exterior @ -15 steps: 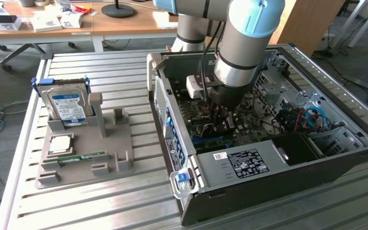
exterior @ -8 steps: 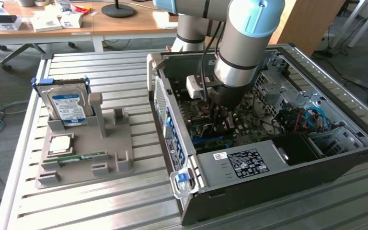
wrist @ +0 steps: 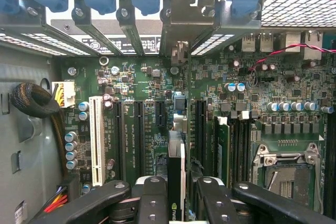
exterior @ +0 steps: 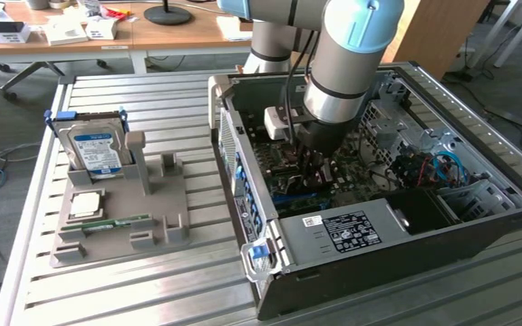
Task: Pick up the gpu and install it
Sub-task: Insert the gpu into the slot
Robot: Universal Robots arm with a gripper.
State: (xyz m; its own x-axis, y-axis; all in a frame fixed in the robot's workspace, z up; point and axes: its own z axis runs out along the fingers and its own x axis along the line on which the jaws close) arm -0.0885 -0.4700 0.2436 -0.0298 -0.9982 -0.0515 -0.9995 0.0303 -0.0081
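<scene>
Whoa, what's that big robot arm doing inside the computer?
The robot arm reaches down into the open computer case. Its gripper is shut on the gpu, a thin dark card seen edge-on, held upright over the long slots of the green motherboard. Whether the card is pushed into a slot is hard to tell. On the grey holder outside the case, the hard drive stands in its place.

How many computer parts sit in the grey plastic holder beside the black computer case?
3. A silver hard drive with blue label stands upright at the back; a square silver chip lies flat before it; a thin green memory stick lies frontmost. The grey holder may hide more.
</scene>
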